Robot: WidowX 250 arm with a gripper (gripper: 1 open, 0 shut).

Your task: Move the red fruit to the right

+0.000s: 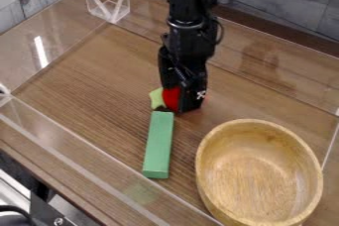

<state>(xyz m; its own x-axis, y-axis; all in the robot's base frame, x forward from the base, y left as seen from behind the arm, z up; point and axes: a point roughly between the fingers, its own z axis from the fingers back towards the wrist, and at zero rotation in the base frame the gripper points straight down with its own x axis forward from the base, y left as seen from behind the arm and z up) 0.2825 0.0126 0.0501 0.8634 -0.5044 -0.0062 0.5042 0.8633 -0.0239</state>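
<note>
The red fruit (176,98) is a small bright red ball with a light green leafy bit (157,97) on its left. It sits on the wooden table near the middle. My black gripper (183,93) comes straight down over it, and its fingers stand around the fruit, hiding most of it. The fruit looks to be resting on the table between the fingers. Whether the jaws press on it does not show.
A long green rectangular block (159,145) lies just in front of the fruit. A large wooden bowl (257,172) stands at the front right. Clear plastic walls (54,56) ring the table, with a clear stand (106,4) at the back left.
</note>
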